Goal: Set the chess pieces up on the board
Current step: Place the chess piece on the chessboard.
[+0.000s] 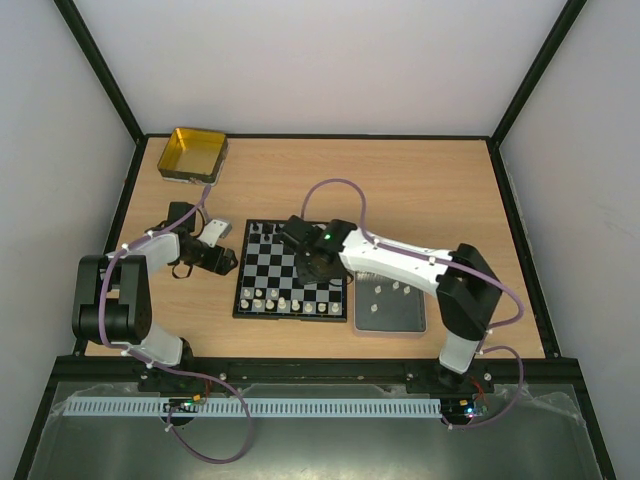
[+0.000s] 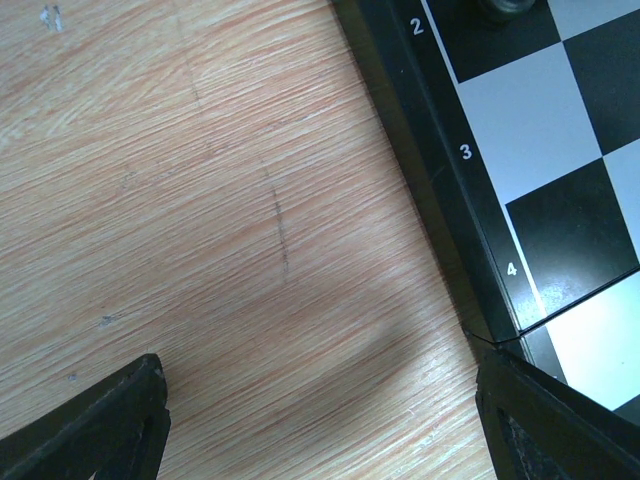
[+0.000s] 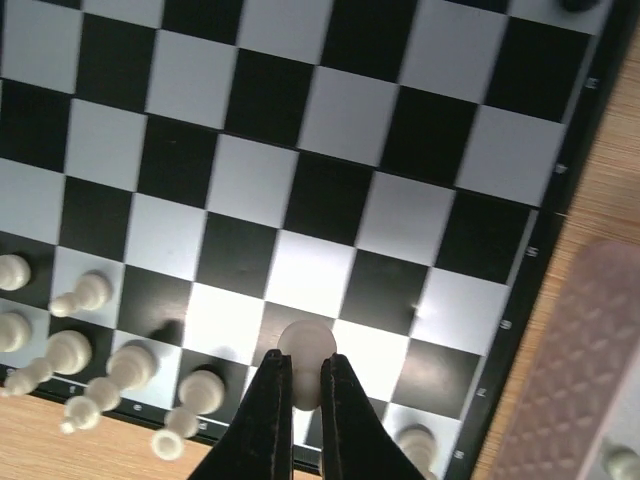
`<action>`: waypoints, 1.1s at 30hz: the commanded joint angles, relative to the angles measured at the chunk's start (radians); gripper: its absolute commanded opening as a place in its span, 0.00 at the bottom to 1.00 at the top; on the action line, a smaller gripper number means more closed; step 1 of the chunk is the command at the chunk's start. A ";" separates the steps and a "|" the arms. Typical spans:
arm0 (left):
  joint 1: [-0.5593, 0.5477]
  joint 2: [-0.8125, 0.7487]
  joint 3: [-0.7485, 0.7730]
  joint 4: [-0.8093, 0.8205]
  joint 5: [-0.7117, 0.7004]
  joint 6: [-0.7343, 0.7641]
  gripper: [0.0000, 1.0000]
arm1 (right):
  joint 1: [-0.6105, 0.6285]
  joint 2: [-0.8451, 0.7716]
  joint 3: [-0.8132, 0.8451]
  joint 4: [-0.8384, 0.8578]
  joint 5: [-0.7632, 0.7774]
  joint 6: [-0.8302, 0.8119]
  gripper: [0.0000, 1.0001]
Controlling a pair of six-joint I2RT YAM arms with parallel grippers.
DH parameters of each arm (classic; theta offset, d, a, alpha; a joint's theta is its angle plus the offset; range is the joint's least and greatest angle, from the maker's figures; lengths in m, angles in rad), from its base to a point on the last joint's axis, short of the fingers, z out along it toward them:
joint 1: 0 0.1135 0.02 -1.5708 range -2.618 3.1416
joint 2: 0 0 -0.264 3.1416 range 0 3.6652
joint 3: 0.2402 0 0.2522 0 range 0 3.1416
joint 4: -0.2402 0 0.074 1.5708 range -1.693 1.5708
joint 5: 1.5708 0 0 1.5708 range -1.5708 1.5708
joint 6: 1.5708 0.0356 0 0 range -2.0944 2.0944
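Bright, even light; soft shadows, wrist close-ups mostly sharp.

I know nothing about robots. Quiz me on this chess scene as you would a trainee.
1. True or false: the left gripper is shut on a black piece.
2. What do the fingers of the right gripper hold? A) a white piece B) a black piece C) nothing
3. Where do the spare white pieces wait?

Key: 1 false, it is open over bare table beside the board. 2 A. 3 in the grey tray to the right of the board.
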 commanded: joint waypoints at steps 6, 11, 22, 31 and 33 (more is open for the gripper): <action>-0.001 0.015 0.013 -0.031 0.019 0.006 0.84 | 0.063 0.142 0.154 0.002 -0.028 -0.037 0.02; -0.001 0.012 0.010 -0.031 0.020 0.008 0.84 | 0.089 0.197 0.192 0.002 -0.040 -0.041 0.02; 0.002 0.006 0.009 -0.030 0.024 0.009 0.84 | 0.100 0.260 0.211 0.021 -0.063 -0.047 0.02; 0.003 0.007 0.009 -0.032 0.027 0.009 0.84 | 0.101 0.287 0.217 0.029 -0.077 -0.053 0.02; 0.004 0.006 0.009 -0.033 0.027 0.009 0.84 | 0.103 0.293 0.217 0.031 -0.080 -0.054 0.02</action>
